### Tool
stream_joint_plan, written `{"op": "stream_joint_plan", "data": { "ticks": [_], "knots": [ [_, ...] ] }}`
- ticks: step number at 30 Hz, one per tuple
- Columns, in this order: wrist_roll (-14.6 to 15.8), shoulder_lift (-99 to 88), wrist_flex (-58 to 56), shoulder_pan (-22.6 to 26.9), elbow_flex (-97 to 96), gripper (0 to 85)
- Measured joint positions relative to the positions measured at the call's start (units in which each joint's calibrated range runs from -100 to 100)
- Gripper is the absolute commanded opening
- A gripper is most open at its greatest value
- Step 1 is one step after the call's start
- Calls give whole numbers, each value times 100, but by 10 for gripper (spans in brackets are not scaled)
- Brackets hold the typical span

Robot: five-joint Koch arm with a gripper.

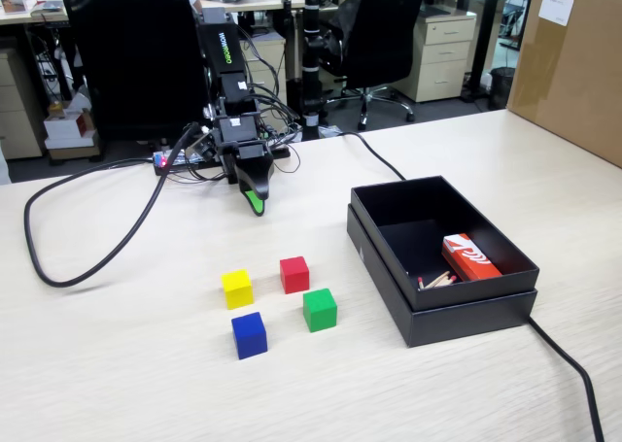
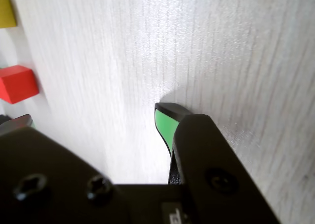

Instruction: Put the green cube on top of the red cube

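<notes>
Both tool [image 2: 165, 116] tips visible

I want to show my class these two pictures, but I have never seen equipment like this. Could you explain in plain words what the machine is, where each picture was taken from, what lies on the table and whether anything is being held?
The machine is a small black hobby robot arm standing at the far side of a pale wooden table. It ends in a gripper, a pincer with a green fingertip pad.

One picture comes from a fixed camera facing the table. The other comes from a camera on the arm's wrist, looking down past the gripper at the tabletop.

On the table lie four small plain cubes close together: a green cube, a red cube, a yellow cube and a blue cube. To their right in the fixed view sits an open black box holding a red-and-white packet.

Nothing is held. The gripper hangs apart from the cubes; it is open.
</notes>
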Motion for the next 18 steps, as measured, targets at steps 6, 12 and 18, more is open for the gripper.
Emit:
{"op": "stream_joint_plan", "data": {
  "ticks": [6, 12, 18],
  "knots": [
    [112, 479, -983, 34, 1114, 475],
    [112, 2628, -2207, 200, 4436, 473],
    [142, 5877, -2958, 195, 8106, 473]
  ]
}}
